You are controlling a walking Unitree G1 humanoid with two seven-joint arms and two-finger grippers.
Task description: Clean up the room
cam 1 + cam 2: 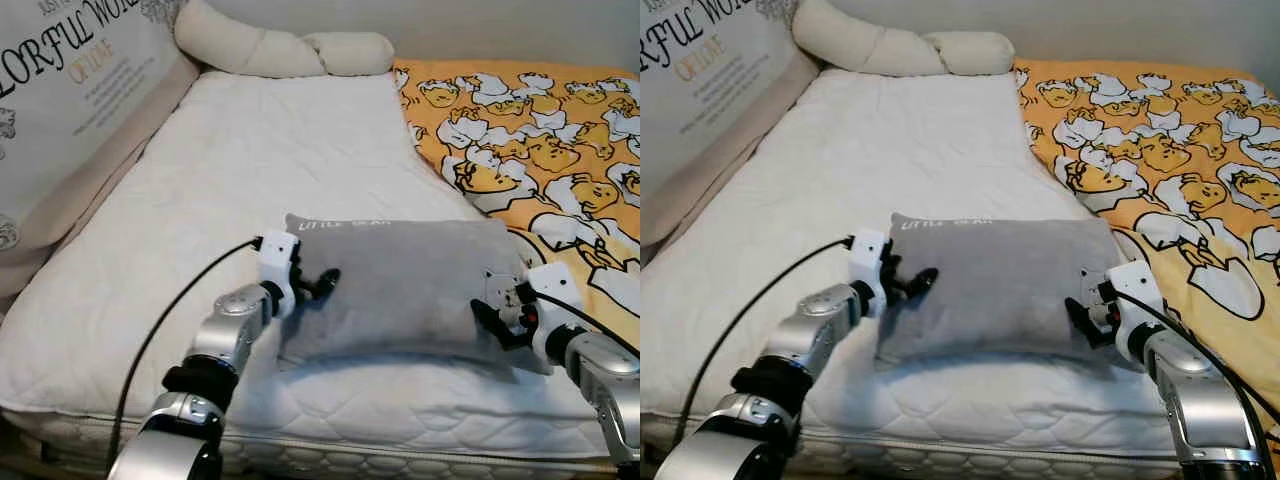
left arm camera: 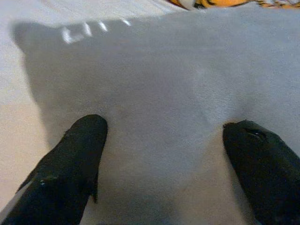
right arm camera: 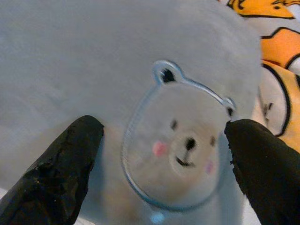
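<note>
A grey pillow [image 1: 400,285] with small white lettering lies flat across the white mattress [image 1: 230,170], near its front edge. My left gripper [image 1: 322,283] is open at the pillow's left end, fingers [image 2: 70,168] spread over the grey fabric. At the right end my right gripper [image 1: 497,322] is open too, its fingers [image 3: 61,168] either side of a bear face [image 3: 180,145] printed on the pillow. Neither gripper is closed on the pillow.
An orange blanket [image 1: 540,140] with cartoon figures covers the bed's right side. A cream bolster [image 1: 280,50] lies at the head. A printed headboard panel [image 1: 70,90] runs along the left. The mattress's front edge [image 1: 400,440] is close below the pillow.
</note>
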